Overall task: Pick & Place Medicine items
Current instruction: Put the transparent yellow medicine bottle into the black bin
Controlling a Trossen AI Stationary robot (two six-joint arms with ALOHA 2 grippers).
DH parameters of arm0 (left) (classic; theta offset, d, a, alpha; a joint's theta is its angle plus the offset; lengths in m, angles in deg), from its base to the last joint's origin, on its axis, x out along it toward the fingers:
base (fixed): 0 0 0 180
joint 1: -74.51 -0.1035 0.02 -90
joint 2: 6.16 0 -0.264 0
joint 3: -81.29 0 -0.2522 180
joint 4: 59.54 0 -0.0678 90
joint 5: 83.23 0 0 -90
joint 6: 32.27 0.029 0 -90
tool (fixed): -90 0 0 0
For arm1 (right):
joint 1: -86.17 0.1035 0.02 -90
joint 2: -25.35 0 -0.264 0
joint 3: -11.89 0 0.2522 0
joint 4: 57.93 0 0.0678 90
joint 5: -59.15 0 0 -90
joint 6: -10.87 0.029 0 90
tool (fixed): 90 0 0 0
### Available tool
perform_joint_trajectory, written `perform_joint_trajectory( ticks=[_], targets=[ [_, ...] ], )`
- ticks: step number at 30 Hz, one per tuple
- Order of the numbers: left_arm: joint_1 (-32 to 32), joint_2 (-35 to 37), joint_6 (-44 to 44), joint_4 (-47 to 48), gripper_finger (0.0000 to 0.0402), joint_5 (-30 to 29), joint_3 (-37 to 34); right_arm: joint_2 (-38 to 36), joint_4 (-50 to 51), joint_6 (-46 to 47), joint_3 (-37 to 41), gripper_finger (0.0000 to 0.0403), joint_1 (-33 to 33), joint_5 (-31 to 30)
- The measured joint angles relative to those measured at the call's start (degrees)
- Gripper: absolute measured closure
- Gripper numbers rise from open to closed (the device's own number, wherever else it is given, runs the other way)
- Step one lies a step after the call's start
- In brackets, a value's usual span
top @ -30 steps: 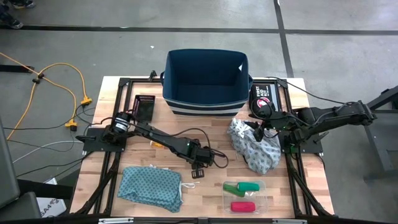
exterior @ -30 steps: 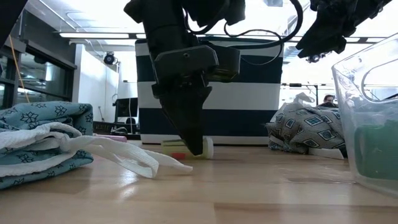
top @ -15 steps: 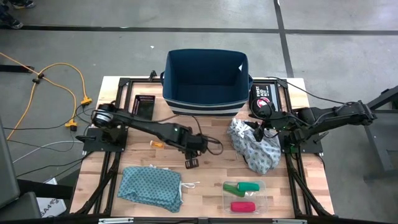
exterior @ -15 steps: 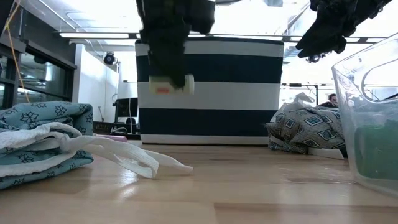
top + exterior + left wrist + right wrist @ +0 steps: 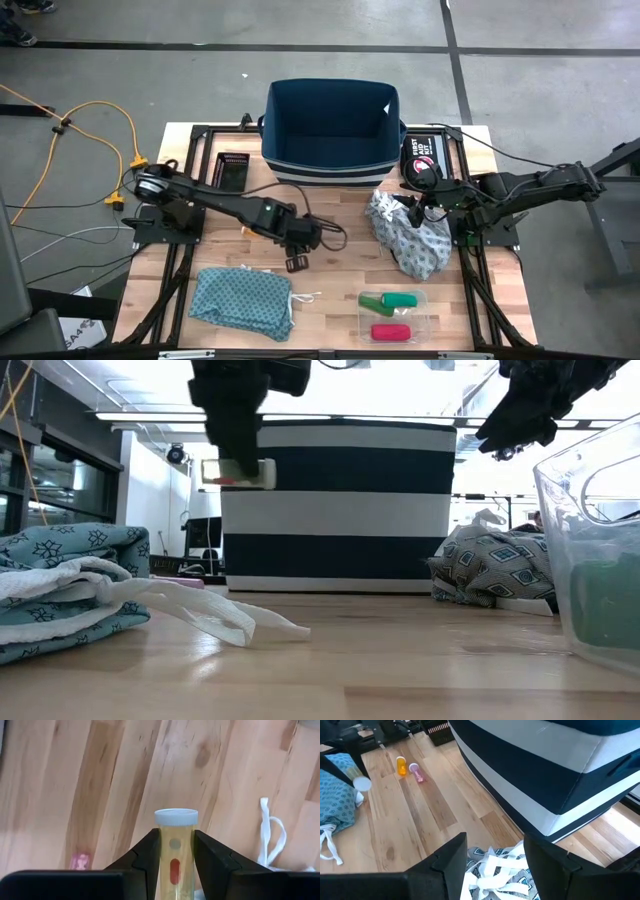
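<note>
**benchrat:** Between the left gripper (image 5: 175, 851) fingers there's a clear yellowish vial (image 5: 175, 845) with a white cap, pinched from both sides, cap poking out past the fingertips. The low view has it well off the table (image 5: 340, 270), lying sideways in the grip. My worry is that it's a smooth round thing held only by its sides, so I reckon a quick swing could let it slide forward out of the jaws or twist in them.

**tote_lurker:** Agreed. Straight under the jaws it's bare wood plus the white drawstring (image 5: 272, 837) of the teal cloth (image 5: 243, 299), so a drop probably rolls off somewhere awkward. Further out from those jaws, the clear tray (image 5: 393, 315) with the green tubes (image 5: 391, 300) and the red-pink tube (image 5: 389, 331) sits off to the side, and the striped bin (image 5: 333, 130) is ahead. Can't tell which one it's headed for, and both have walls it could clip if it comes in low.

**benchrat:** Farthest away, the right gripper (image 5: 495, 851) hangs spread open, holding nothing, just above the grey cloth (image 5: 408, 232), with an orange vial (image 5: 401, 765) and a pink piece (image 5: 416, 772) lying far beyond it. If it starts moving toward those, I'd guess the two arms could cross paths.
</note>
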Motion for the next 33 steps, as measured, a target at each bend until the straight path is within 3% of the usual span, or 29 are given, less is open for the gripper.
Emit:
perform_joint_trajectory(
  ticks=[9, 17, 23, 33],
  targets=[
    [0.0, 13.8, -7.7, -7.9, 0.03, -0.3, -18.1, 0.0, -0.8, 0.0, 0.0, 0.0219, 0.0, 0.0],
    [-0.4, 27.6, -15.0, -6.9, 0.03, -7.1, -29.6, 0.0, -1.1, 0.0, 0.0, 0.0219, 0.0, 0.0],
    [-2.1, 34.7, -22.2, -4.3, 0.03, -9.1, -33.6, 0.0, -1.1, 0.0, 0.0, 0.0219, 0.0, 0.0],
    [-7.4, 40.1, -30.2, 3.0, 0.03, -12.9, -33.7, 0.0, -1.1, 0.0, 0.0, 0.0219, 0.0, 0.0]
  ],
)
